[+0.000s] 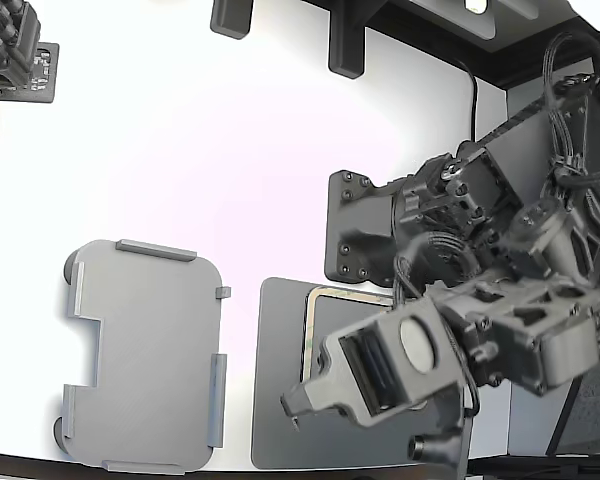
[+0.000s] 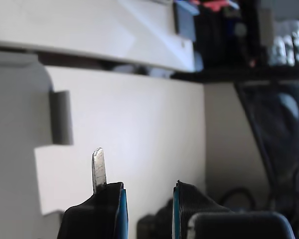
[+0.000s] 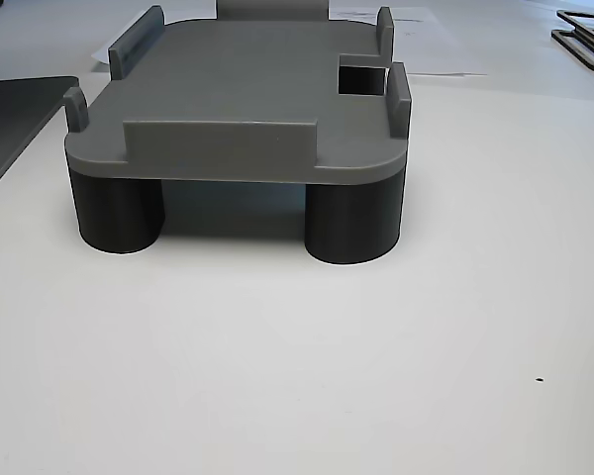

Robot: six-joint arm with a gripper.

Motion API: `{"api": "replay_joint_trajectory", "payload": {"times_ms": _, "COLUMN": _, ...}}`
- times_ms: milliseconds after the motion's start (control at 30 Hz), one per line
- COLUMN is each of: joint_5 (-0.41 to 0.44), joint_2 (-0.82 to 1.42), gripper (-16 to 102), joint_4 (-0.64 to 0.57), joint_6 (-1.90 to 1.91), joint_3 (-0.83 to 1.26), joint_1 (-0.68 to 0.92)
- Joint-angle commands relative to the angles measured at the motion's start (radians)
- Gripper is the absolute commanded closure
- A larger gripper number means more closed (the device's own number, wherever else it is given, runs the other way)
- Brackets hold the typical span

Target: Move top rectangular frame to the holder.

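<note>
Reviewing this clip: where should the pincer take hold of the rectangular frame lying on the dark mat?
Probably one thin side rail of the frame, from above: it lies flat on the mat with an open centre, so one finger can go inside. The pincer hovers over it.

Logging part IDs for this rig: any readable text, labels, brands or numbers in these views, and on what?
None readable in any view.
holder: plain grey, no marking.
frame: only mottled marks, no lettering.
dark mat: bare.
gripper: no label shows.
Clutter on the shelves in the wrist view: too blurred to tell whether it carries text.
</note>
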Motion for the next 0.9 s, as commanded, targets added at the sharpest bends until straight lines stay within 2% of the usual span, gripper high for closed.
{"api": "replay_joint_trajectory", "payload": {"times_ms": 0, "joint_5": 0.029, "joint_2": -0.04, "gripper": 60, "joint_4": 0.08, "joint_6": -0.112, "joint_3": -0.067, "joint_1": 0.074}}
{"api": "replay_joint_trajectory", "payload": {"times_ms": 67, "joint_5": 0.037, "joint_2": -0.061, "gripper": 71, "joint_4": 0.126, "joint_6": -0.13, "joint_3": -0.086, "joint_1": 0.098}}
{"api": "replay_joint_trajectory", "payload": {"times_ms": 100, "joint_5": 0.044, "joint_2": -0.072, "gripper": 84, "joint_4": 0.146, "joint_6": -0.123, "joint_3": -0.098, "joint_1": 0.114}}
{"api": "replay_joint_trajectory", "payload": {"times_ms": 167, "joint_5": 0.025, "joint_2": -0.089, "gripper": 83, "joint_4": 0.195, "joint_6": -0.164, "joint_3": -0.124, "joint_1": 0.127}}
{"api": "replay_joint_trajectory", "payload": {"times_ms": 200, "joint_5": -0.003, "joint_2": -0.094, "gripper": 87, "joint_4": 0.222, "joint_6": -0.207, "joint_3": -0.14, "joint_1": 0.133}}
{"api": "replay_joint_trajectory", "payload": {"times_ms": 267, "joint_5": -0.04, "joint_2": -0.106, "gripper": 78, "joint_4": 0.265, "joint_6": -0.219, "joint_3": -0.166, "joint_1": 0.143}}
{"api": "replay_joint_trajectory", "payload": {"times_ms": 300, "joint_5": -0.049, "joint_2": -0.11, "gripper": 81, "joint_4": 0.287, "joint_6": -0.198, "joint_3": -0.178, "joint_1": 0.158}}
{"api": "replay_joint_trajectory", "payload": {"times_ms": 433, "joint_5": -0.097, "joint_2": -0.133, "gripper": 76, "joint_4": 0.359, "joint_6": -0.163, "joint_3": -0.225, "joint_1": 0.193}}
{"api": "replay_joint_trajectory", "payload": {"times_ms": 467, "joint_5": -0.1, "joint_2": -0.153, "gripper": 73, "joint_4": 0.408, "joint_6": -0.163, "joint_3": -0.259, "joint_1": 0.202}}
{"api": "replay_joint_trajectory", "payload": {"times_ms": 533, "joint_5": -0.103, "joint_2": -0.19, "gripper": 60, "joint_4": 0.48, "joint_6": -0.167, "joint_3": -0.314, "joint_1": 0.224}}
{"api": "replay_joint_trajectory", "payload": {"times_ms": 600, "joint_5": -0.097, "joint_2": -0.218, "gripper": 61, "joint_4": 0.532, "joint_6": -0.181, "joint_3": -0.353, "joint_1": 0.255}}
{"api": "replay_joint_trajectory", "payload": {"times_ms": 700, "joint_5": -0.064, "joint_2": -0.25, "gripper": 51, "joint_4": 0.557, "joint_6": -0.167, "joint_3": -0.379, "joint_1": 0.327}}
{"api": "replay_joint_trajectory", "payload": {"times_ms": 767, "joint_5": -0.058, "joint_2": -0.282, "gripper": 50, "joint_4": 0.588, "joint_6": -0.132, "joint_3": -0.411, "joint_1": 0.36}}
{"api": "replay_joint_trajectory", "payload": {"times_ms": 833, "joint_5": -0.092, "joint_2": -0.308, "gripper": 44, "joint_4": 0.635, "joint_6": -0.172, "joint_3": -0.44, "joint_1": 0.374}}
{"api": "replay_joint_trajectory", "payload": {"times_ms": 867, "joint_5": -0.137, "joint_2": -0.318, "gripper": 43, "joint_4": 0.652, "joint_6": -0.189, "joint_3": -0.451, "joint_1": 0.374}}
